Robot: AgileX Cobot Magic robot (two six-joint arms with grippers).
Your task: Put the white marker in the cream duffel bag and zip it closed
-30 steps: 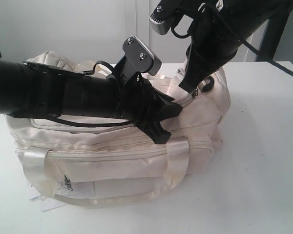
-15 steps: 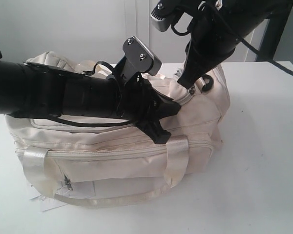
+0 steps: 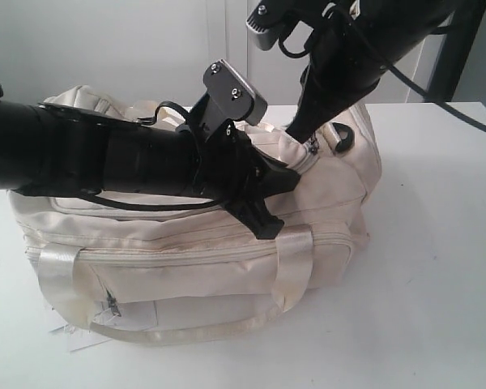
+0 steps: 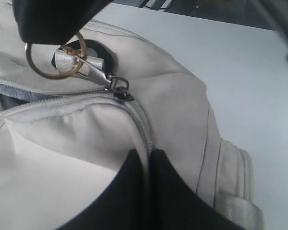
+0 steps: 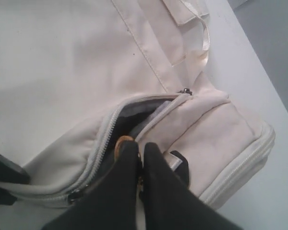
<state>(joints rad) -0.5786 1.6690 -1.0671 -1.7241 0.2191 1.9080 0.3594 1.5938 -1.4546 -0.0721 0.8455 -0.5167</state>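
The cream duffel bag (image 3: 186,275) lies on the white table (image 3: 437,267). My left gripper (image 3: 274,203) reaches across the bag's top and is shut on the zipper seam (image 4: 145,139), pinching tape and fabric just behind the slider (image 4: 120,87). My right gripper (image 3: 306,139) comes down at the bag's right end and is shut on the gold ring charm (image 5: 123,141) of the zipper pull (image 4: 93,72). A stretch of the zipper opening (image 5: 134,115) gapes, dark inside. The white marker is out of view.
A black D-ring (image 3: 344,138) sits at the bag's right end, next to my right gripper. Shiny strap handles (image 3: 296,263) hang down the front, and a white paper tag (image 3: 81,336) lies under the bag's left corner. Bare table stretches to the right.
My right gripper has drawn the charm up and slightly left, while the bag's right end stays on the table. My left gripper has closed tighter on the zipper seam and stayed in place.
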